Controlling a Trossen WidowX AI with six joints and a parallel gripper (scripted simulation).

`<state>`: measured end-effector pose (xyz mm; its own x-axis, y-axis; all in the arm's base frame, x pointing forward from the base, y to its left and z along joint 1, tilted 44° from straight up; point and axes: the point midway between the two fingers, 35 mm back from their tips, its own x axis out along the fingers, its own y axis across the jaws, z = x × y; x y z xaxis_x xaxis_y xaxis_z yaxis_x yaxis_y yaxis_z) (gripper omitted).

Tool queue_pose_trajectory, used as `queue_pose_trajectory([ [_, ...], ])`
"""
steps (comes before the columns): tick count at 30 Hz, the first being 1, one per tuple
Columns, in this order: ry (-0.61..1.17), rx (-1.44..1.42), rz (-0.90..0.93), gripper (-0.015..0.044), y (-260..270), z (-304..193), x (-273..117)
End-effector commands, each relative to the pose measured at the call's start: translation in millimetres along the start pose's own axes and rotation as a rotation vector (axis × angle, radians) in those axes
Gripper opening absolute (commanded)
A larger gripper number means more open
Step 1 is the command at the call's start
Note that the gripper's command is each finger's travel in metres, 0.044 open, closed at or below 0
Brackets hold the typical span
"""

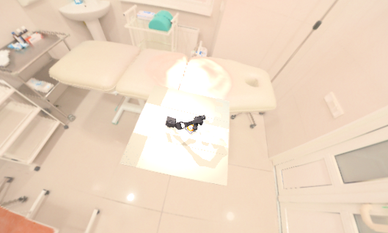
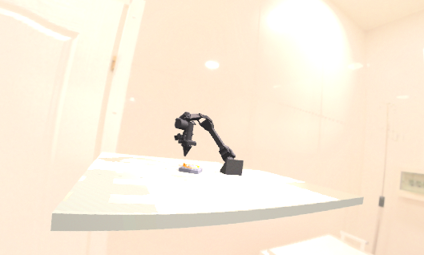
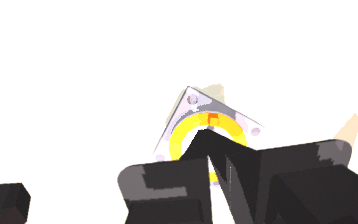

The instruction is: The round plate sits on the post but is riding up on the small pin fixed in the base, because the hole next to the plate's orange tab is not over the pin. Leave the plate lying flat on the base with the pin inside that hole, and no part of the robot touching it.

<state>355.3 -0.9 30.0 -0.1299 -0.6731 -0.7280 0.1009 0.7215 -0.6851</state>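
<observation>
The round plate point(image 1: 191, 127) point(image 2: 192, 165) point(image 3: 179, 136) shows as a yellow ring with a pale middle, on the square grey-lilac base point(image 2: 190, 170) point(image 3: 221, 108). Its orange tab point(image 3: 213, 119) is on the ring's upper side in the wrist view, towards the base's upper edge. The pin and the hole cannot be made out, and the plate's tilt cannot be told. My gripper point(image 2: 186, 155) point(image 3: 205, 132) is shut and empty, pointing down above the plate with a gap in the exterior view. The fingers hide the ring's middle and lower part in the wrist view.
The arm's mount point(image 1: 171, 121) point(image 2: 232, 167) stands on the pale table point(image 1: 152, 154) point(image 2: 210, 200), close to the square base. A padded treatment bed point(image 1: 93, 64) is behind the table. Glare washes out much of the table top.
</observation>
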Motion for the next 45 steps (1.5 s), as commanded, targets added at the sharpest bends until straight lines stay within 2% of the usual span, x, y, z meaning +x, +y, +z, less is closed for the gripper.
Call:
queue_pose_trajectory([
  [1,0.012,-0.016,-0.008,0.0,0.8,-1.7,16.1],
  [9,0.012,-0.016,-0.009,0.0,-1.5,-2.7,48.2],
  [45,0.013,-0.016,-0.011,0.0,-37.0,-9.3,49.5],
])
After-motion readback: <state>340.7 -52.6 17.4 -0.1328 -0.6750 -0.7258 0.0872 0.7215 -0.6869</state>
